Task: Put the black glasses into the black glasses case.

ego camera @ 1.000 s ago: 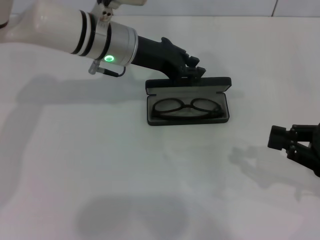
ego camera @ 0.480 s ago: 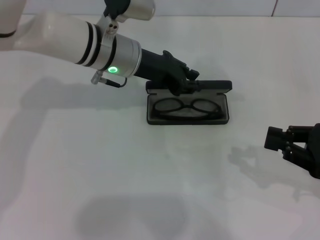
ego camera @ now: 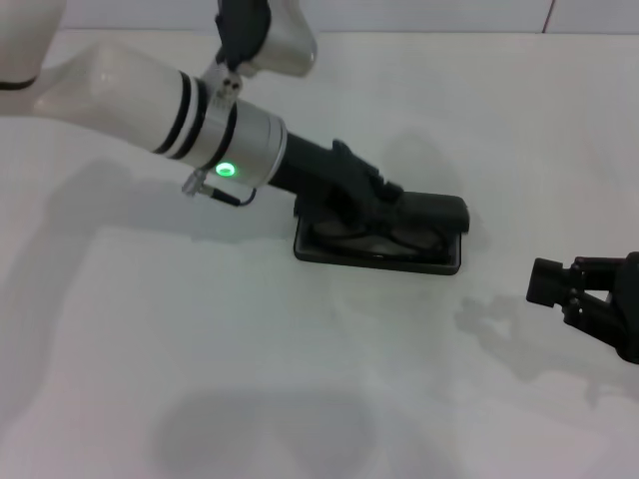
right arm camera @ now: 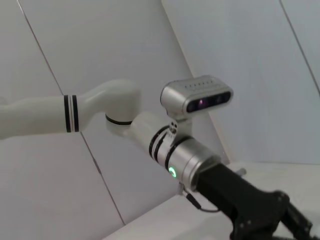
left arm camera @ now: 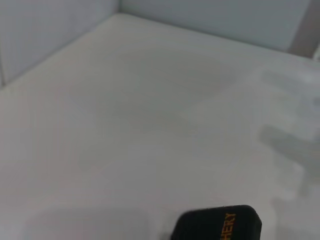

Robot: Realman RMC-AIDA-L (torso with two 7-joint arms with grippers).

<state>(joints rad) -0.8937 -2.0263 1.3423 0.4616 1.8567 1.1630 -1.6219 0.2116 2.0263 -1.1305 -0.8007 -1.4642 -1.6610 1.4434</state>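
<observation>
So from the head view, the big change is the lid: a second ago the black glasses case [ego camera: 379, 239] sat wide open with its lid standing up at the back, and now the left gripper [ego camera: 371, 205] has pushed that lid partway down over the tray. The black glasses [ego camera: 351, 237] are inside, a good part of the frame still showing under the lid, so I'd say the putting-in part is basically done and it's just the closing left. Can't tell how the left fingers are set, they're a dark lump pressed on the lid. The right gripper [ego camera: 567, 286] is parked well off to the right above the table [ego camera: 200, 349], fingers looking mostly closed and holding nothing. Left wrist view just shows a corner of the case lid [left arm camera: 217, 225] with the orange lettering, table beyond. Right wrist view only catches the left arm [right arm camera: 190, 160] leaning down toward the case, nothing of the case itself
</observation>
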